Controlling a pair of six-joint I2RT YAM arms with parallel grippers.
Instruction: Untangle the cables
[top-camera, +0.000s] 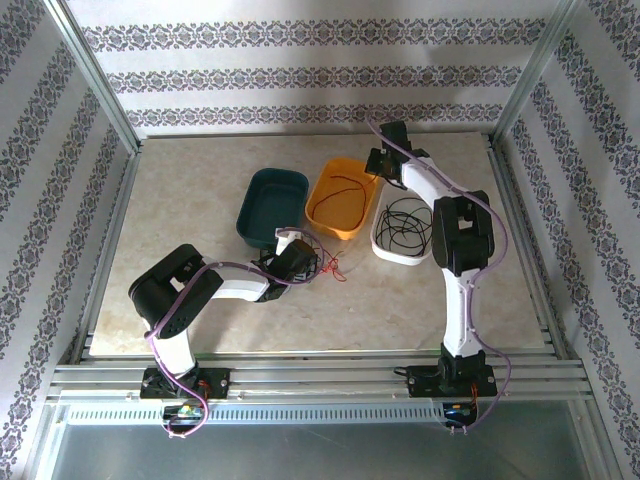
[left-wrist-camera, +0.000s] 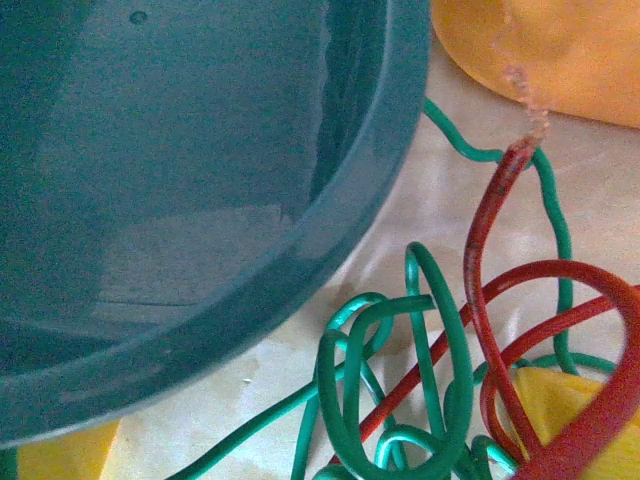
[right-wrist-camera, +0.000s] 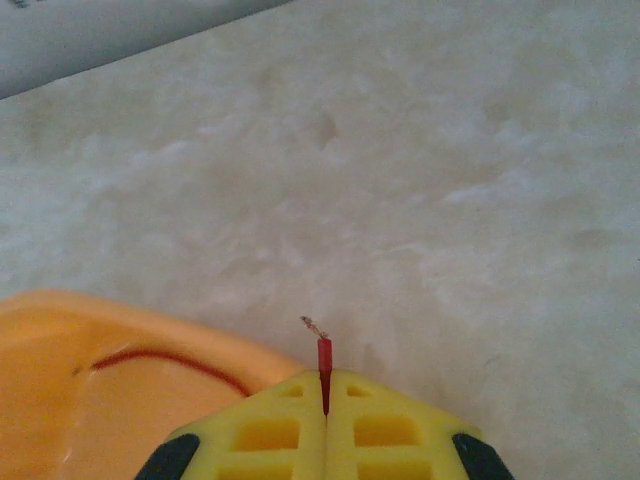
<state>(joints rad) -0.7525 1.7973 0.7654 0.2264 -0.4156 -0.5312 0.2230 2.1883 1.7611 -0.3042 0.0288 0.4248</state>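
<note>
Right gripper (right-wrist-camera: 325, 392) is clamped fully shut on the frayed end of a thin red wire (right-wrist-camera: 324, 356), at the far rim of the glossy orange plastic tray (right-wrist-camera: 60, 400). Best drawn up slowly so the limp loop slides out without snagging. Left gripper (top-camera: 298, 256) gapes wide, empty, over the springy green-and-red wire tangle (left-wrist-camera: 400, 380) on the marbled table (top-camera: 200, 300), beside the smooth teal plastic tub (left-wrist-camera: 200, 200). Black wire coils (top-camera: 404, 228) lie in the white tray (top-camera: 398, 261).

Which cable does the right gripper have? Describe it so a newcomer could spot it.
Of the three bins on the table, take the orange bin in the centre. A thin red cable curves inside it, its tip pinched in the right gripper at the rim. The black cable lies in the white bin.
</note>
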